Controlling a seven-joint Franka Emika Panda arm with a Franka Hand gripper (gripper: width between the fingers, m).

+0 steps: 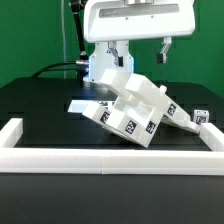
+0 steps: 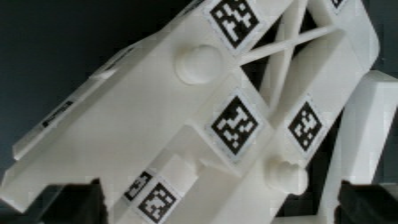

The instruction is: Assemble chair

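Note:
The chair [image 1: 137, 110] is a partly joined cluster of matte white blocky pieces with black-and-white tags, lying tilted on the black table at the middle. In the wrist view the chair [image 2: 214, 110] fills nearly the whole picture, with a round peg and crossed bars showing. My gripper [image 1: 118, 62] hangs over the chair's upper part, just right of the exterior view's centre. My gripper [image 2: 210, 205] is open: its dark fingertips [image 2: 64, 200] stand wide on either side of a white chair piece, and a dark gap shows beside one finger. Nothing is lifted.
A long low white border frame [image 1: 110, 157] runs along the front, with side arms on the exterior view's left [image 1: 22, 135] and right [image 1: 207, 136]. The flat marker board [image 1: 80, 104] lies left of the chair. A small tagged white piece [image 1: 200, 117] sits at the right.

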